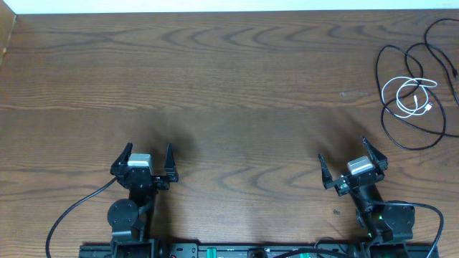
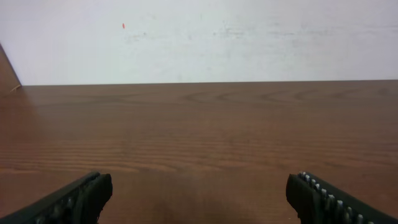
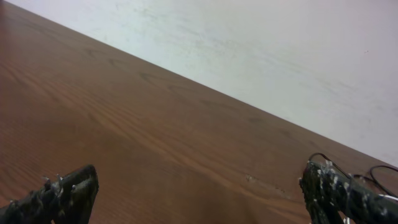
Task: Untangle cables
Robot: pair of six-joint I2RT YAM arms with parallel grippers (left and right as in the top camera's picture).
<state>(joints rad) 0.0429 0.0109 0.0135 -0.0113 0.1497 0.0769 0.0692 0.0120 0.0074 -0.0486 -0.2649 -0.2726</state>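
The cables lie in a loose heap at the far right of the table. A short white cable (image 1: pixel 409 96) is coiled there, and a long black cable (image 1: pixel 391 127) loops around and over it. In the right wrist view only a bit of black cable (image 3: pixel 380 169) shows at the right edge. My left gripper (image 1: pixel 149 154) stands open near the front left, far from the cables, with nothing between its fingers (image 2: pixel 84 194). My right gripper (image 1: pixel 342 149) is open too, near the front right, short of the cables and empty.
The brown wooden table (image 1: pixel 215 79) ends at a white wall at the back. Thick black arm wires (image 1: pixel 68 215) run along the front edge by both arm bases.
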